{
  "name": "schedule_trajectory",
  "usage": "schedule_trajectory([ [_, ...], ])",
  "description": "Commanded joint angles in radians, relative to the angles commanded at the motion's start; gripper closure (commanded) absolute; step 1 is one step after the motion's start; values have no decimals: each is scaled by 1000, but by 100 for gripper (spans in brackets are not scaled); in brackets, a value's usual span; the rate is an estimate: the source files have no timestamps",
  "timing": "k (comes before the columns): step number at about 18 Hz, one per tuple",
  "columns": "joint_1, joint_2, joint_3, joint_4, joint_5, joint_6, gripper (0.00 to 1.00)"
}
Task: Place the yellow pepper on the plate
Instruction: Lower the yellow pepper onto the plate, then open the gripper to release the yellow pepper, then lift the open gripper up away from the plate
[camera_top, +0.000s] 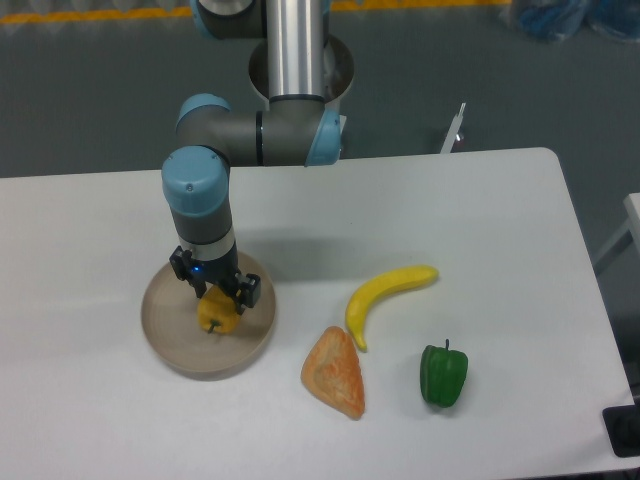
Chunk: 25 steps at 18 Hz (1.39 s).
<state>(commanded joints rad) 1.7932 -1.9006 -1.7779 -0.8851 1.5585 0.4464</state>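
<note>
I see the plate near the table's front-left edge, with bare tabletop behind it and to its right. My arm reaches straight down over it, the gripper pinching the yellow pepper just above or on the plate's middle; I cannot tell which. I count 1 banana, 1 green pepper and 1 orange wedge.

Yellow-orange pepper, beige plate, yellow banana, green pepper.
</note>
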Motion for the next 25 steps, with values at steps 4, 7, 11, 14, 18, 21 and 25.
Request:
schedule_trajectory([
  [4, 0, 6, 6, 0, 0, 0, 0],
  [7, 2, 21, 18, -2, 2, 0, 0],
  [11, 27, 49, 25, -3, 3, 0, 0],
  [14, 81, 87, 29, -2, 3, 24, 0],
  [18, 184, 135, 25, -5, 5, 177, 0],
  [21, 245, 137, 34, -2, 37, 267, 0],
  [25, 320, 133, 67, -12, 94, 374, 0],
])
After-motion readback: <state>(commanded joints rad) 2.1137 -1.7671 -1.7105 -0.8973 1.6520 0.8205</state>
